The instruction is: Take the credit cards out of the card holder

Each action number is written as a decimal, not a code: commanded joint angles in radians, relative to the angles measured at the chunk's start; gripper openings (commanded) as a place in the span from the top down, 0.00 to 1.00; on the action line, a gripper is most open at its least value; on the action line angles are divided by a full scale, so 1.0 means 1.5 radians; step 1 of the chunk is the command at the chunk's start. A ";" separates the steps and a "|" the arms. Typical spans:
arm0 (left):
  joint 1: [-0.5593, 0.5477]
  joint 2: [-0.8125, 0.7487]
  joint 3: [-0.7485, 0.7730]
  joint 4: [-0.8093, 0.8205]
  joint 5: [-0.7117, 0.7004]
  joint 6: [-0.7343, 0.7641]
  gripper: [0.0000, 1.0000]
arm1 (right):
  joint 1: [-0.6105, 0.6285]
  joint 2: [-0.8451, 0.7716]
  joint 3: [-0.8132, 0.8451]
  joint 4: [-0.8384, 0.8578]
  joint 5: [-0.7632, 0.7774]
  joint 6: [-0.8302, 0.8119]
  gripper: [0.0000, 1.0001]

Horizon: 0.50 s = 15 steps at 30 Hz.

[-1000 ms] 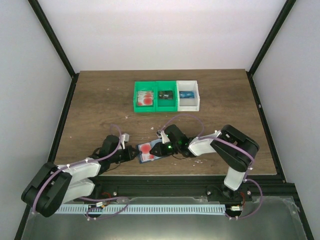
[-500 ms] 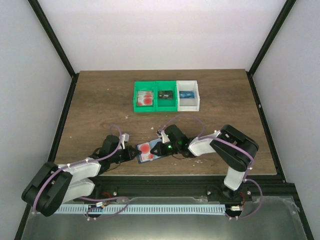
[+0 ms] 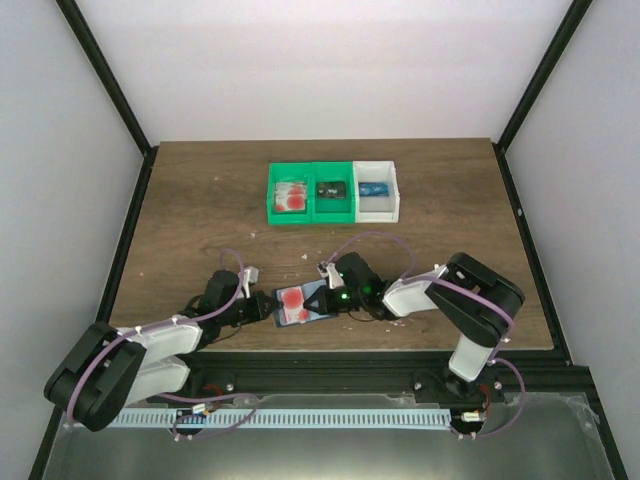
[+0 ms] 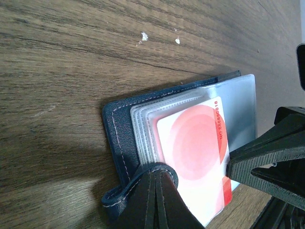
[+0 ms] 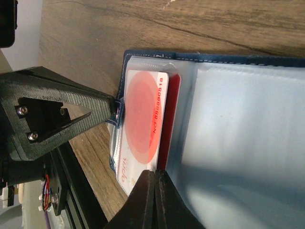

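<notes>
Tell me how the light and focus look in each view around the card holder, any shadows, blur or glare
Left wrist: a dark shadow lies on the table beside the card holder; the top card has a sharp, readable number. Right wrist: the right gripper is close and soft, with shadow across the clear sleeve. Top external: even light, no glare, card holder small and coarse.
</notes>
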 commanded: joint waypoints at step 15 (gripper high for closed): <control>-0.001 0.011 -0.008 -0.008 -0.015 0.010 1.00 | -0.043 -0.074 -0.079 0.036 -0.025 0.021 0.99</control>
